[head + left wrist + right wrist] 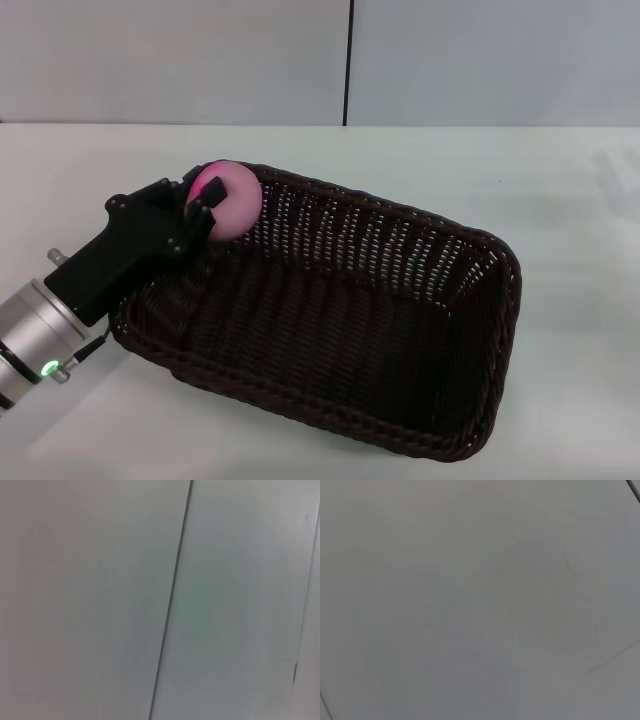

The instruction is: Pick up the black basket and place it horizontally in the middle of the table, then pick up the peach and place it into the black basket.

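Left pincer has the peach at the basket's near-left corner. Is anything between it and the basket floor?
Nothing visible. The left pincer holds the peach just over the rim of the black basket, and the woven floor beyond it lies bare. The right pincer is out of view.

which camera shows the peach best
The head view. There the peach is plainly visible, pink, clamped in the left gripper over the far left corner of the black basket. Neither the left wrist view nor the right wrist view shows the peach, only plain pale surfaces.
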`<action>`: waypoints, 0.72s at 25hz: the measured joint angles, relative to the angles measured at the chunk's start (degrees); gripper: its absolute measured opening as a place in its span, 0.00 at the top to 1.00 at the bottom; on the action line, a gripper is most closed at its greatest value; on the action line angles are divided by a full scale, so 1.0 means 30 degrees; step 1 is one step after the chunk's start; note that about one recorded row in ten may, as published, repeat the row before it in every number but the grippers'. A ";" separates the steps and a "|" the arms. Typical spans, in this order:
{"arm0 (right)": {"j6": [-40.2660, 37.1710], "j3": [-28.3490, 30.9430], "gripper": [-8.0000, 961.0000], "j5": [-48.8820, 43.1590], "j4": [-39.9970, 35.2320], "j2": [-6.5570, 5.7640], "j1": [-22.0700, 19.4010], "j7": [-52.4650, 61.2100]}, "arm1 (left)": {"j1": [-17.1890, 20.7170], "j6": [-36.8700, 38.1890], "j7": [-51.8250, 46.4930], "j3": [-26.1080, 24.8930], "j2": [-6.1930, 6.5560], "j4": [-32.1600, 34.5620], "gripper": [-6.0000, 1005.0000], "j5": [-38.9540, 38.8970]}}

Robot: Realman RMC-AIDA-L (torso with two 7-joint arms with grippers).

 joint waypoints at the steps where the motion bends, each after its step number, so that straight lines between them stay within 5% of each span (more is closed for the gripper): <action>1: 0.0037 -0.0007 0.48 0.0000 0.0001 0.0001 0.0030 0.0000 | 0.0029 0.0143 0.0000 -0.0005 0.0000 -0.0008 0.82 0.0018; 12: 0.0057 0.0067 0.48 0.0124 0.0000 0.0002 0.0184 0.0001 | 0.0416 0.1572 0.0000 -0.0136 -0.0025 -0.0331 0.51 -0.0020; 17: -0.0052 0.0335 0.48 0.0184 -0.0008 -0.0001 0.0091 0.0002 | 0.1176 0.3475 0.0001 -0.2305 -0.0060 -0.0544 0.40 -0.0045; 18: -0.0052 0.0335 0.48 0.0184 -0.0008 -0.0001 0.0091 0.0002 | 0.1836 0.4082 0.0014 -0.4574 -0.0058 -0.0749 0.37 -0.0061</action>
